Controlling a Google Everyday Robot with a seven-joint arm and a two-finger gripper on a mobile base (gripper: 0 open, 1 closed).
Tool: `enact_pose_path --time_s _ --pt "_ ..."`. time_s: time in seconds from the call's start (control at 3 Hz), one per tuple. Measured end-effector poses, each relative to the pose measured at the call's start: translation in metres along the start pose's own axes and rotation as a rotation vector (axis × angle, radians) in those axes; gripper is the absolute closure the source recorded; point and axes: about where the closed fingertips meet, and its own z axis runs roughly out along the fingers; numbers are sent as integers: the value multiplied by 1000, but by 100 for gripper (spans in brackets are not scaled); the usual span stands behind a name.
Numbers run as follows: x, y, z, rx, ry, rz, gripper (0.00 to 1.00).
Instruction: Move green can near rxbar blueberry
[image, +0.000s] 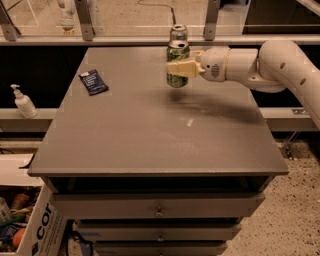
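Green-patterned with a silver rim, the green can (177, 53) is clamped at its middle between the cream fingers of the gripper (176, 68). In the camera view it sits well to the right of the rxbar blueberry (93, 82) and slightly farther back. The can looks upright and seems to hang just clear of the grey table (150, 135), with a soft shadow beneath it. The white arm (280, 60) reaches in from the side opposite the rxbar blueberry. A silver can (178, 32) stands farther back again from the rxbar blueberry, close behind the held one.

Several things could go wrong from here, as I judge it:

- **Overshoot:** the rxbar blueberry is a flat, light wrapper. A can carried too far would land on it or shove it along the table.
- **Dragging:** if the carry dips, the can's base could catch the tabletop and twist in the side grip.
- **Tipping:** letting go from a height or at a tilt would likely topple the tall can. It could then roll past the rxbar blueberry toward the table edge, beyond which a pump bottle (23, 102) stands lower down.
- **Stopping short:** set down too early, the can would end up well apart from the rxbar blueberry.
- **Backward swing:** any swing away from the rxbar blueberry could knock the silver can over.
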Motion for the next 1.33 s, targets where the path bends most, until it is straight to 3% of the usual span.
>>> enact_pose_path --time_s 0.67,1.33 --pt "-2 5 17 -13 1 -28 100" --pt "-8 14 90 -70 -51 -106 100"
